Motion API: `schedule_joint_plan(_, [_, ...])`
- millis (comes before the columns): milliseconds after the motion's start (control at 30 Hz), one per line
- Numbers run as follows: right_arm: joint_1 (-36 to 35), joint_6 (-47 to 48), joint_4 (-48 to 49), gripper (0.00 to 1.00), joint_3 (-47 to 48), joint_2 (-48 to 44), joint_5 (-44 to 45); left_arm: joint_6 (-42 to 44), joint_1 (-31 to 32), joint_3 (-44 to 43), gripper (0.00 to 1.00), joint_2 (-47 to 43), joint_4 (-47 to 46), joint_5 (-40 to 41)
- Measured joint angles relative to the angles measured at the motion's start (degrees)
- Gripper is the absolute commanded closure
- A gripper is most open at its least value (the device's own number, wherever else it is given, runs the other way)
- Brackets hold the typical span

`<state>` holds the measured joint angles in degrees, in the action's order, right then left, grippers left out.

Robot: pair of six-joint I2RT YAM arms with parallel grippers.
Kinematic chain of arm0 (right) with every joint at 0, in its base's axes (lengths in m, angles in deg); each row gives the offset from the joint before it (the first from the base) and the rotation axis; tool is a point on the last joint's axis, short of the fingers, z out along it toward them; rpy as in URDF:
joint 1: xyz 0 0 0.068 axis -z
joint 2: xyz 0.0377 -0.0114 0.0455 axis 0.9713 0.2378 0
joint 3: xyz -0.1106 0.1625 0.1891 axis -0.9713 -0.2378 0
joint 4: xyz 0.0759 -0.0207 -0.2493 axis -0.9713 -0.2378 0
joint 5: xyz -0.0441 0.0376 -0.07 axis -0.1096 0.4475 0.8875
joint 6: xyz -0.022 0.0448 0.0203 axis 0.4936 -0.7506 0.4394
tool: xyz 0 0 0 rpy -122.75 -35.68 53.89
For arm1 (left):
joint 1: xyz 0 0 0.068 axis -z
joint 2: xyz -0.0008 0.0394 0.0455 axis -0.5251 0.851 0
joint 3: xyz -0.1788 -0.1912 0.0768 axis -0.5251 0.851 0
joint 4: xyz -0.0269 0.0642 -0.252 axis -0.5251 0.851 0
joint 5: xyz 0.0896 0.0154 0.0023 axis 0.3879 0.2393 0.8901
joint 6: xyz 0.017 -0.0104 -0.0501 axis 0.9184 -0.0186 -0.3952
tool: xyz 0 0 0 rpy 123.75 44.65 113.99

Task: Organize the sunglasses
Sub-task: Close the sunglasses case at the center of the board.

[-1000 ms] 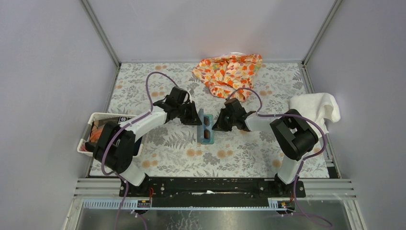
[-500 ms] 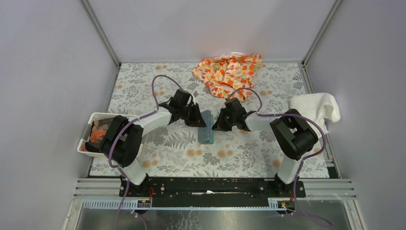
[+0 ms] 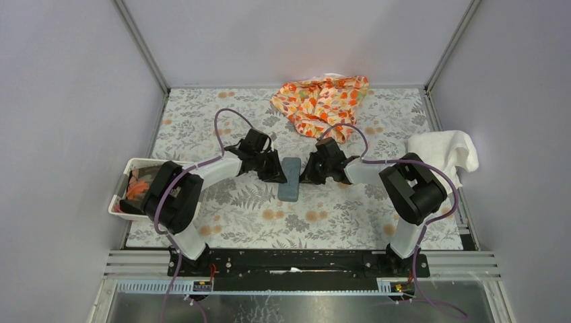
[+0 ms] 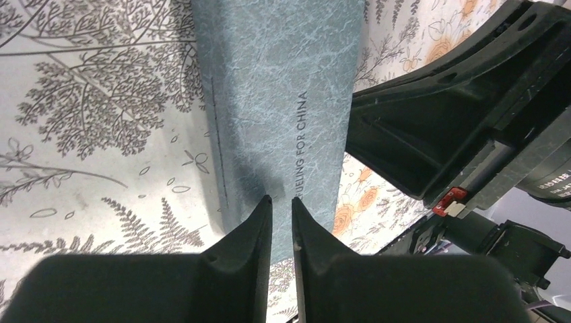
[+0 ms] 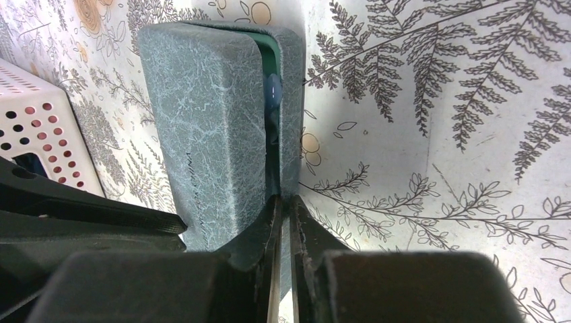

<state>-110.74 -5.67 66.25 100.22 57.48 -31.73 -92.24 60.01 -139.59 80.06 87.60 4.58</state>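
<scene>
Sunglasses: not in plain sight. The one possible trace is a pale blue rounded bit (image 5: 272,94) in the slit of the case, against the teal lining. I cannot tell whether it is the frame or something else.

Table (image 3: 202,128): leaf-and-flower print cover, bearing all that follows.

Orange cloth (image 3: 322,102): crumpled with a floral print, at the far edge, right of middle.

White towel (image 3: 441,149): bunched, at the right edge, well apart from the case.

Basket (image 3: 145,161): white and perforated, at the left edge beside my left arm. It has orange and dark contents that I cannot make out.

Case (image 3: 291,180): grey-green with a marbled skin, lying lengthwise at the middle of the table between my two grippers. The lid is almost down, and only a thin slit is left along the side facing my right wrist.

Left gripper (image 4: 281,202): fingers drawn narrow with a slim gap and nothing between them. The tips are over the lid, near the printed lettering.

Right gripper (image 5: 283,202): fingers nearly together, with the tips at the slit, about midway along the case's long side. I cannot tell whether they pinch the case's edge or only touch it.
</scene>
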Motion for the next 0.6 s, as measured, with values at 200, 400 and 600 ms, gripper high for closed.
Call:
schedule_joint_plan(200, [0.00,0.44,-1.64,0.92,-0.70,-1.53,1.09,0.44,0.02,-0.35,0.71,-1.92,3.37,2.25])
schedule_joint_plan(400, [0.00,0.96,-3.34,0.92,-2.69,-4.02,1.64,1.03,0.26,-0.59,0.15,-3.91,4.39,3.85])
schedule_joint_plan(600, [0.00,1.01,-3.50,0.92,-3.58,-4.85,1.64,1.95,3.54,-0.68,0.01,-4.35,4.76,6.25])
